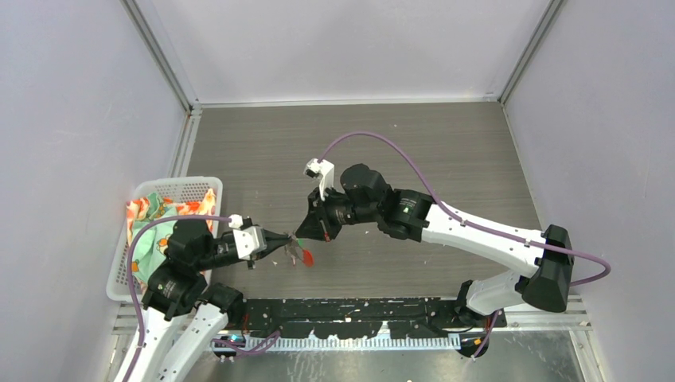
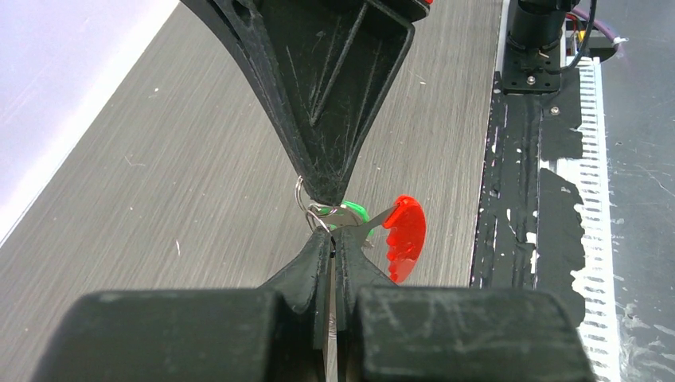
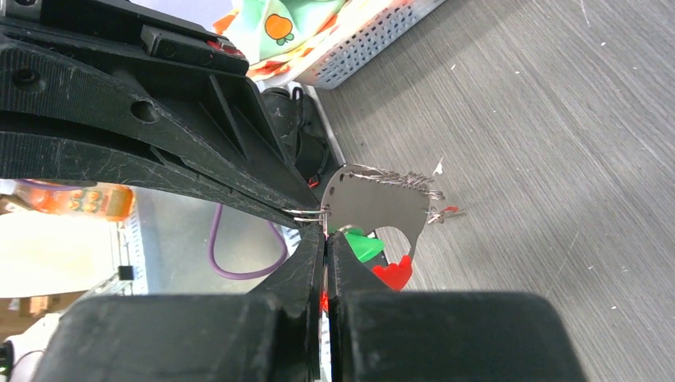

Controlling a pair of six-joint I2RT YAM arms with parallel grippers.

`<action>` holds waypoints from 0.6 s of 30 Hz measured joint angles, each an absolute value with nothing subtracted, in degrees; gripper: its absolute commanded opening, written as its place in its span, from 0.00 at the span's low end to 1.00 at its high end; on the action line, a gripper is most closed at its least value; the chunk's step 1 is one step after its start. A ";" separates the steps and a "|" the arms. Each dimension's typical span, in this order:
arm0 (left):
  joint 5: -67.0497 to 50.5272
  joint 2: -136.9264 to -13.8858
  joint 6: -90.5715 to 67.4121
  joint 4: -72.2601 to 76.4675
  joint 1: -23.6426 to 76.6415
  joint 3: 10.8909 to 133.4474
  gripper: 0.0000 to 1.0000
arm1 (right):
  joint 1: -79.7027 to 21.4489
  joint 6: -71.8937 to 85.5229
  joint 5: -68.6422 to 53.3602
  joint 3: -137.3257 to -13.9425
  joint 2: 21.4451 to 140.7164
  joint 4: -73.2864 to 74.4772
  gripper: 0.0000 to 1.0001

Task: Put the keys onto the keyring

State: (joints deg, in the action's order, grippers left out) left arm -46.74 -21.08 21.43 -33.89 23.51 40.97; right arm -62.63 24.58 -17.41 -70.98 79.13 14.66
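Here, your left tool (image 1: pixel 287 237) and right tool (image 1: pixel 301 231) meet tip to tip above the desk (image 1: pixel 446 159), both pinched shut on the keyring (image 2: pixel 300 193); green-headed key (image 2: pixel 358 212) and red strip (image 2: pixel 406 235) dangle.

**Colours and Patterns at the Work Surface**

You saw black fingers on the left gripper (image 2: pixel 333 239) and the right gripper (image 3: pixel 326 237). The keyring (image 2: pixel 300 191) was silver-grey, its strip (image 2: pixel 406 237) bright red, and the key (image 2: pixel 356 212) green-headed. Your table (image 1: pixel 398 151) was grey with fine grain. The basket (image 1: pixel 187 185) was white mesh, the cloth (image 1: pixel 151 215) mint green with orange print, and the cable (image 1: pixel 382 137) purple.
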 measured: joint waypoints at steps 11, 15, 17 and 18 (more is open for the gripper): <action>-48.03 -21.06 20.75 -32.95 23.51 40.97 0.00 | -58.61 29.67 -26.26 -69.69 79.81 11.44 0.01; -48.27 -20.95 18.85 -32.42 23.51 40.97 0.00 | -57.52 31.73 -29.17 -69.14 80.31 9.63 0.01; -48.62 -20.84 18.11 -32.08 23.49 40.97 0.00 | -57.21 32.38 -30.13 -68.79 80.31 8.88 0.01; -48.82 -20.78 17.89 -31.94 23.51 40.97 0.01 | -57.12 32.77 -30.50 -68.64 80.31 8.47 0.01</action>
